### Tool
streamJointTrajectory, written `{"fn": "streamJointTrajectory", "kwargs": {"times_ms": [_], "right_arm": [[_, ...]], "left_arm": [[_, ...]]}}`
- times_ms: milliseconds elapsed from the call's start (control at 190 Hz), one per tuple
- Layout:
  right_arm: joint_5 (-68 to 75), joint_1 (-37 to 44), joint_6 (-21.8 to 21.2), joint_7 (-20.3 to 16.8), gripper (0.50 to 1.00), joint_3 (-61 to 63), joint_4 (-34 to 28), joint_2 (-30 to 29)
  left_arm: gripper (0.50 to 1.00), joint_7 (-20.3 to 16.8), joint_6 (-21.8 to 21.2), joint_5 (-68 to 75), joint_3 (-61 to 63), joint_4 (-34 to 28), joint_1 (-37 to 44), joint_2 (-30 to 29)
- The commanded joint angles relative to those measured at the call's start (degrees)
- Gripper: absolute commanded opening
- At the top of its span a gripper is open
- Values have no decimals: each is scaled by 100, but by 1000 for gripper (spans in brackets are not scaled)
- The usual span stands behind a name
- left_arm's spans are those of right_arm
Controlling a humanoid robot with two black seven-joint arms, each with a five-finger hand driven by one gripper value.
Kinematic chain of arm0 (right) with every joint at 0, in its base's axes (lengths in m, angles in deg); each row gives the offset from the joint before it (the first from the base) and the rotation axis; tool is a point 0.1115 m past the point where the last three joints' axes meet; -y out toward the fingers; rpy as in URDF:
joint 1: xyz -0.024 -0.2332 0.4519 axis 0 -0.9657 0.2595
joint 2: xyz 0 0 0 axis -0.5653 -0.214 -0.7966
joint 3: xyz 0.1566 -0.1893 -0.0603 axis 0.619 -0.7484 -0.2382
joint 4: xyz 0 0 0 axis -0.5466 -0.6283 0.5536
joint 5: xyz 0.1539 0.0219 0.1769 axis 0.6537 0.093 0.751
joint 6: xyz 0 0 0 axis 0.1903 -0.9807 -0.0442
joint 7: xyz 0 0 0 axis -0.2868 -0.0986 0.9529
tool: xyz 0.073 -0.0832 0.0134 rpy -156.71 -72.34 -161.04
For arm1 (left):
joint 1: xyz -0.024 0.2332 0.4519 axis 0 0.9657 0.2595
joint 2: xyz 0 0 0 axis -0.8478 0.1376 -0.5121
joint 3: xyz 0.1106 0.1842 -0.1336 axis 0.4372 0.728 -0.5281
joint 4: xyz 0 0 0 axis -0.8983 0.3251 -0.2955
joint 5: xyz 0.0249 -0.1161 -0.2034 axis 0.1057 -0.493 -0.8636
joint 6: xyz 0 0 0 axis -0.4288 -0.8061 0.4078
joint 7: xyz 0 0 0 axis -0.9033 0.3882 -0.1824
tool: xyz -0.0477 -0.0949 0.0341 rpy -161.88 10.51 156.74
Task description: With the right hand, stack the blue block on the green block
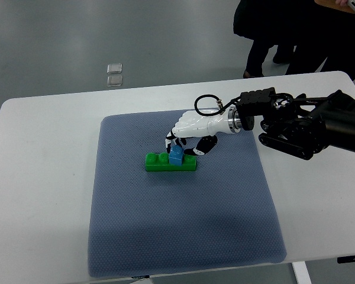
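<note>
The right hand (186, 137) has its fingers curled around the blue block (176, 155), which sits on top of the green block (170, 162) on the grey mat (183, 225), and letting go askew could tip it off the studs.

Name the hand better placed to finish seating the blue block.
Right. The right hand is already over the mat, fingers around the blue block on the green block. The left arm is not visible.
</note>
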Motion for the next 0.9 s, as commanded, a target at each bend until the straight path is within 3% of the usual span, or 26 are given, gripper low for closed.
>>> {"fn": "streamJointTrajectory", "kwargs": {"times_ms": [0,95,215,893], "right_arm": [[1,5,-5,-17,564,7,0,20],[10,40,-22,-17,635,7,0,55],[10,67,-66,-17,670,16,-18,73],[10,374,-462,0,672,25,-79,143]], "left_arm": [[1000,0,-1,0,0,0,-3,0],[1000,0,-1,0,0,0,-3,0],[1000,0,-1,0,0,0,6,0],[1000,0,-1,0,0,0,6,0]]}}
